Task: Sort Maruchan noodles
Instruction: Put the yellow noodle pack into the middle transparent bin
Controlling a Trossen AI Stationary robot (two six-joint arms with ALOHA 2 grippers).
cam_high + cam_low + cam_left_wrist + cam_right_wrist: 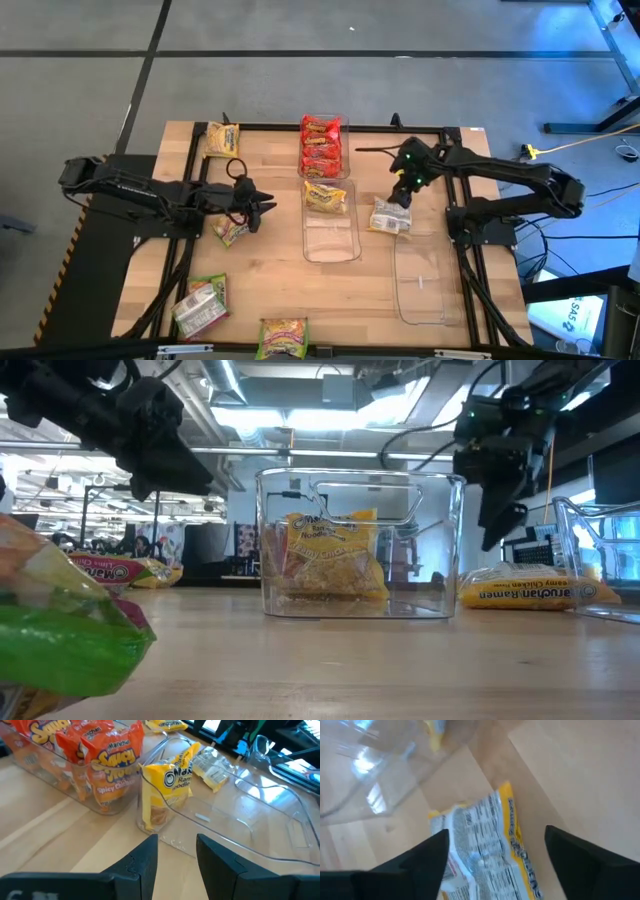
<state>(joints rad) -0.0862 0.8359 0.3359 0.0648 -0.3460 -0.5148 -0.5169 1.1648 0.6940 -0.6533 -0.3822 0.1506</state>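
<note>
High view: the right gripper (402,190) hangs just above a yellow chicken ramen packet (390,217) lying flat on the desk (270,280), just beside the middle clear bin (331,235). Its jaws are spread wide, the packet below and between them. The left gripper (262,205) waits on the bin's other side, jaws slightly parted, empty.

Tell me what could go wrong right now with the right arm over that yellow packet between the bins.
The right pincer hangs open over the yellow packet, which lies face down on the table between the middle bin and the empty right bin. A flat, crinkly wrapper may slip out or get pinched only at an edge. It also sits close to both bin walls, so a finger could nudge a bin. The left pincer is open near a green packet.
</note>
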